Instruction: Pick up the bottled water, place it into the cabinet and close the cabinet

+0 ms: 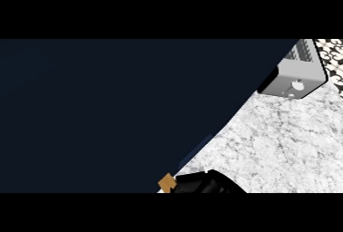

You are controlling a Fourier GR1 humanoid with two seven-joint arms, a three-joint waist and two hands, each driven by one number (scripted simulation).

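A large dark navy panel point(114, 113), apparently the cabinet's door or side, fills the left and middle of the head view and hides whatever lies behind it. No bottled water shows anywhere. A black hand point(204, 183), which I take for my right hand, pokes in at the lower edge just right of the panel's slanted border. Only part of it shows. A small tan piece point(166, 182) sits right beside it on its left, touching the panel's edge; I cannot tell what it is. My left hand does not show.
The white marble counter point(288, 145) shows at the right. A grey toaster point(295, 72) with a round knob stands at the upper right, by the panel's edge. A patterned wall strip point(331, 59) lies beyond it.
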